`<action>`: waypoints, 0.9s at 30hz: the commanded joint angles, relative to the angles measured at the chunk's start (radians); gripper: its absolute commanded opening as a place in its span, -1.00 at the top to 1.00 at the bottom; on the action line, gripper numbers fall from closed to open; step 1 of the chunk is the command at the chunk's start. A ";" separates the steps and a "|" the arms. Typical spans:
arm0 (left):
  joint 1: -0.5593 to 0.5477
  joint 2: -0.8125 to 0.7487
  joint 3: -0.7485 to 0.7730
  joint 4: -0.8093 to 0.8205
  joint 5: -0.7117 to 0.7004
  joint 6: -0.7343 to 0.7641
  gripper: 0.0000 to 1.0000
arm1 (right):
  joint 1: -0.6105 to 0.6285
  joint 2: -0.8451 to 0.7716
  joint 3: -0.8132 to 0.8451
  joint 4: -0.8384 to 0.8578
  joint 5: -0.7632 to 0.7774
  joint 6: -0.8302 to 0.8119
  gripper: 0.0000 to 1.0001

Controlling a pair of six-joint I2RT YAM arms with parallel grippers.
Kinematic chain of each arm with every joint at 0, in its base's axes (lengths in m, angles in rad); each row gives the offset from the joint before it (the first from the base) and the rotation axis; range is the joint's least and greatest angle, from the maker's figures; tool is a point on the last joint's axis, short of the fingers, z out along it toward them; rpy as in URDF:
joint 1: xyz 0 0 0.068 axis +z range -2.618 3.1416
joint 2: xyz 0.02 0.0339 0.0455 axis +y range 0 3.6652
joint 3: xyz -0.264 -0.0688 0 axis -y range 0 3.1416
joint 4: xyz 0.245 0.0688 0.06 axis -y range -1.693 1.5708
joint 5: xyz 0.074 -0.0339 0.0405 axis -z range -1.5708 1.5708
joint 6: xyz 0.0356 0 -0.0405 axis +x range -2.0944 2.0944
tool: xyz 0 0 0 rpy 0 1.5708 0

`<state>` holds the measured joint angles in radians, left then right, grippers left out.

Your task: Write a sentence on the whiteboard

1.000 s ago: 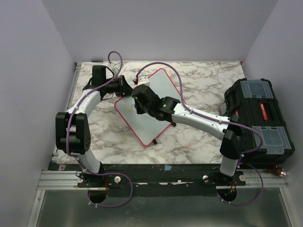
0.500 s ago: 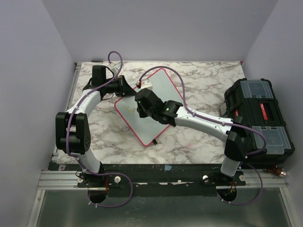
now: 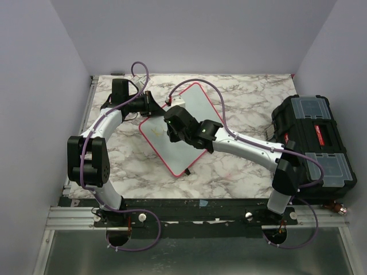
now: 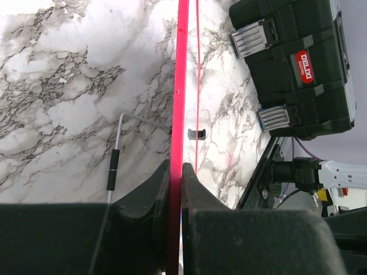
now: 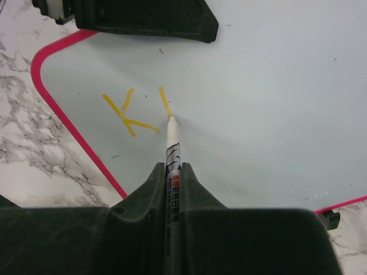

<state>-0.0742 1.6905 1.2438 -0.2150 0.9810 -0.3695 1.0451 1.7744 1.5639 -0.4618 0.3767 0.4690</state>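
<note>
Here, two arms work on the whiteboard [image 3: 171, 153], which stands tilted and skewed on the marble desk [image 3: 241, 166], nearer the far edge than the near one and about midway between the left and right edges.
The left tool [image 4: 176, 171] is closed on the board's pink-red frame [image 4: 182, 69] at the corner towards the desk's left edge, its fingers pinching the frame from both sides. The right tool [image 5: 172, 172] is clamped round a white marker [image 5: 171, 143]. The marker's tip touches the board at the lower end of a short yellow stroke [image 5: 164, 100]. A yellow "K" [image 5: 127, 113] stands just left of that stroke in the wrist view, near the board's rounded corner. A black toolbox [image 3: 312, 143] sits at the desk's right edge, well apart from the board.
</note>
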 commanded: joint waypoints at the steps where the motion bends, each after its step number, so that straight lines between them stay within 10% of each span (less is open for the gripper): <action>1: -0.009 0.006 0.025 0.009 -0.032 0.047 1.00 | -0.006 -0.014 0.069 -0.024 0.011 -0.026 0.99; 27: -0.012 0.006 0.029 -0.004 -0.037 0.061 1.00 | -0.006 0.133 0.163 -0.024 0.073 -0.034 0.99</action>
<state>-0.0742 1.6962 1.2491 -0.2253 0.9764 -0.3630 1.0451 1.8862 1.7523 -0.4656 0.4129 0.4358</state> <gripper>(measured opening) 0.097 0.109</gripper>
